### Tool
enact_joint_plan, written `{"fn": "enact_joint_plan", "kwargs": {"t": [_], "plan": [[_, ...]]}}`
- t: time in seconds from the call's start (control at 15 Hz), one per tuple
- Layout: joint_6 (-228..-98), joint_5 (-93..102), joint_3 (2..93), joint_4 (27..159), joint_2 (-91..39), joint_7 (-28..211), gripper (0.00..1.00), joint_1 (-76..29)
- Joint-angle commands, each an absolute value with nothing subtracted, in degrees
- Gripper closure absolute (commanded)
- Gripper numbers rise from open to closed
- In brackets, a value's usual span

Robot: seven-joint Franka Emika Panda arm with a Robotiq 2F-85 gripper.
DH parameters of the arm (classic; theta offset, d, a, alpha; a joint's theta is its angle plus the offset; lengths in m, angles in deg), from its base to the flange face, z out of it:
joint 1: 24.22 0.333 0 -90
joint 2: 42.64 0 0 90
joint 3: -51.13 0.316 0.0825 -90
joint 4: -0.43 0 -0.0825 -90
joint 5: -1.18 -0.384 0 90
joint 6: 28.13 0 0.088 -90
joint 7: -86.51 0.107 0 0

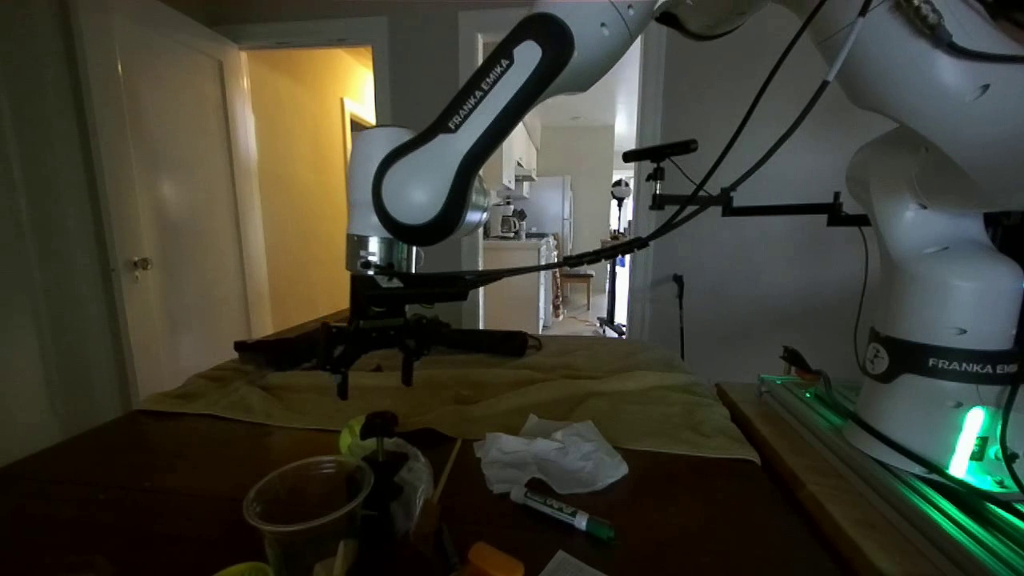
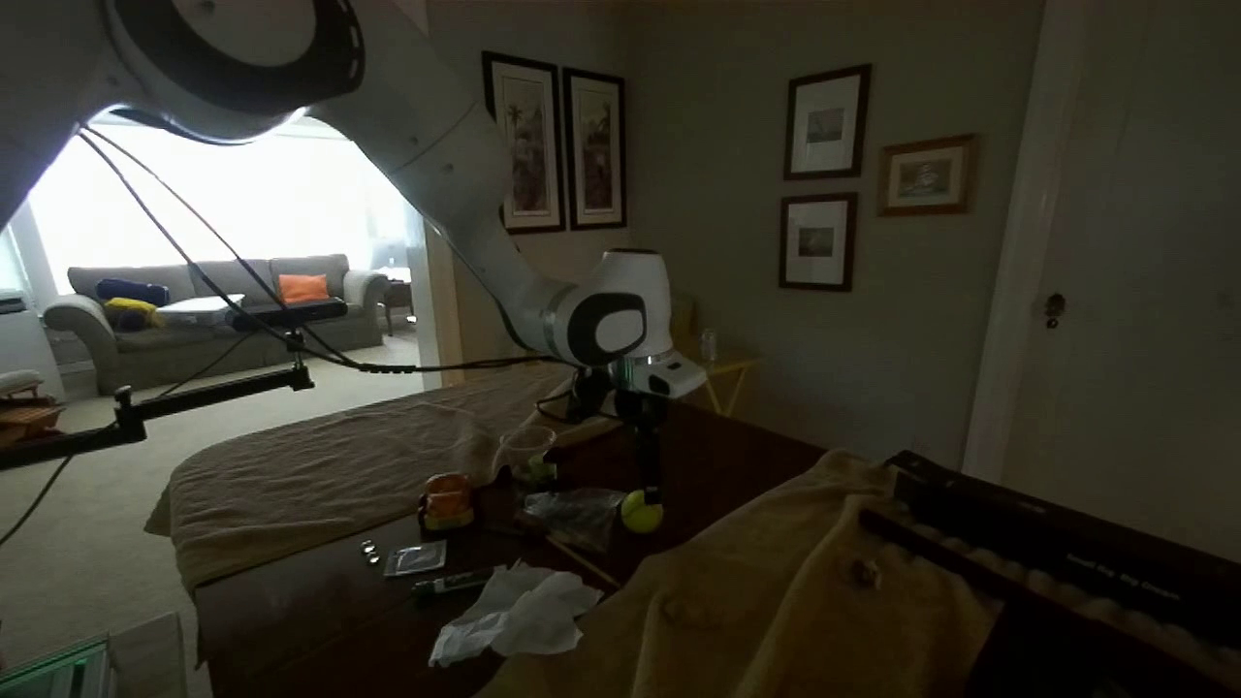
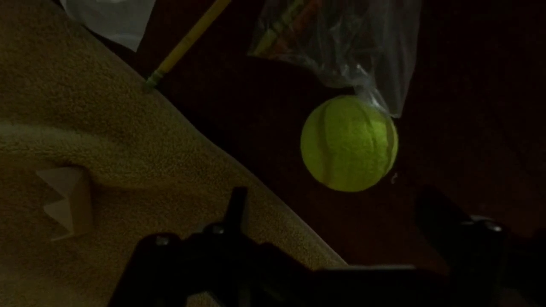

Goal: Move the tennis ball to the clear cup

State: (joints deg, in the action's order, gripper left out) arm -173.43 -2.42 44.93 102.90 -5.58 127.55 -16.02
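In an exterior view, inside the left edge of the tabletop, the clear cup stands; the tennis ball lies loose behind it; above hangs the end effector, jaws apart. Grasp, carry and release seemingly remain.

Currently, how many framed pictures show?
5, in an exterior view: two tall pictures at left, two smaller pictures stacked further right, one brown-framed picture rightmost; others may be hidden.

Both exterior views: across table, sharing arm. Wrist view: looking down, close above tennis ball.
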Motion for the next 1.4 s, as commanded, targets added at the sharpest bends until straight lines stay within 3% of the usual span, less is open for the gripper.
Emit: {"fn": "enact_joint_plan", "kwargs": {"t": [0.0, 1.33], "plan": [[-171.3, -2.4, 44.4, 100.2, -3.2, 129.3, 0.00, -14.8], [-164.7, -2.4, 44.5, 88.6, 6.4, 129.4, 0.01, -14.1]]}}
